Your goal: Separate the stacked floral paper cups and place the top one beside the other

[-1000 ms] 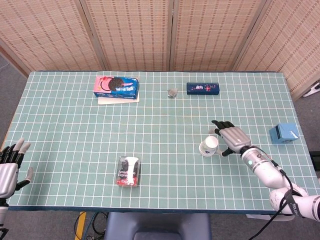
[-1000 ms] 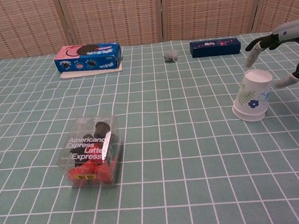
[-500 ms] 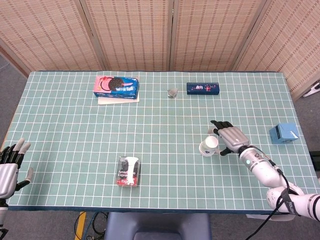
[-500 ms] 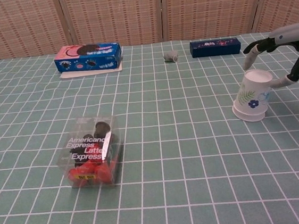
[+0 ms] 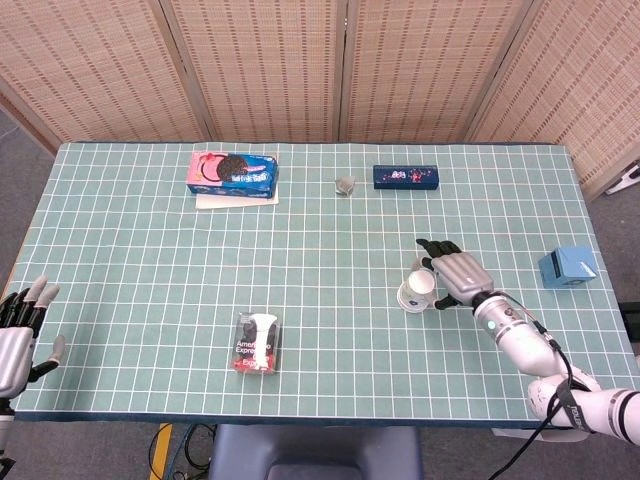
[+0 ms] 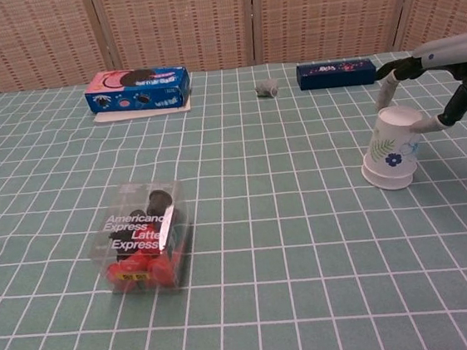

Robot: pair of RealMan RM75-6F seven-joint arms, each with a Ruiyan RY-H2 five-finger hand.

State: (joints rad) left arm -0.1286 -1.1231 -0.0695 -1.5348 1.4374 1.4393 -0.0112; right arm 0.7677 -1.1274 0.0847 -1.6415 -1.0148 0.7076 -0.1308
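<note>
The stacked floral paper cups (image 6: 392, 148) stand upside down on the green grid table (image 6: 307, 242), right of centre, also in the head view (image 5: 418, 290), tilted a little. My right hand (image 5: 459, 273) hovers just right of and over the cups' top. Its fingers (image 6: 387, 90) arch above the cup and the thumb (image 6: 427, 124) touches its upper right edge. It holds nothing. My left hand (image 5: 18, 325) sits at the table's front left edge with fingers spread and nothing in it.
A clear pack of red-black items (image 6: 146, 237) lies front left. At the back are a cookie box (image 6: 137, 88), a small grey lump (image 6: 268, 87) and a dark blue box (image 6: 336, 73). A light blue box (image 5: 567, 266) sits far right.
My right hand has crept left, closing in over the cups; its thumb now meets the cup's top edge. The left hand has barely shifted.
</note>
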